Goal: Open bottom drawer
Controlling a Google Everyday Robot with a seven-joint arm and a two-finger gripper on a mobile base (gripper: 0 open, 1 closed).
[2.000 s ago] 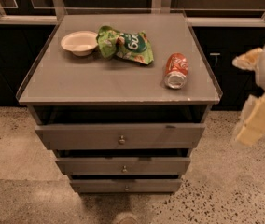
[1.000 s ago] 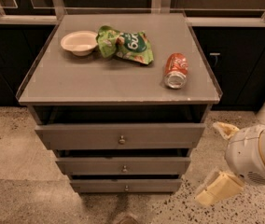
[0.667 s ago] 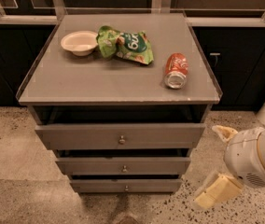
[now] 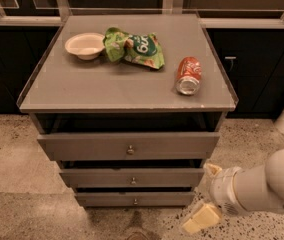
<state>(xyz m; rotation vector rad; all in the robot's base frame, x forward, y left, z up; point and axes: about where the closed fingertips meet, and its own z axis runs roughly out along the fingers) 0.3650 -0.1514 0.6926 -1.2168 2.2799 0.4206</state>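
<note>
Now, gripper (image 4: 200, 198): spread wide, empty, at three o'clock of bottom drawer (image 4: 107, 199).
Risk: slipping off tiny knob (image 4: 135, 201), or catching middle drawer (image 4: 97, 178) instead.

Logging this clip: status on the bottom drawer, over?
Gripper open, low, right of cabinet, beside bottom drawer, not touching. Drawer shut, knob untouched. Nothing seen blocking it.

gripper (image 4: 205, 194) just right of the bottom drawer (image 4: 107, 199).
</note>
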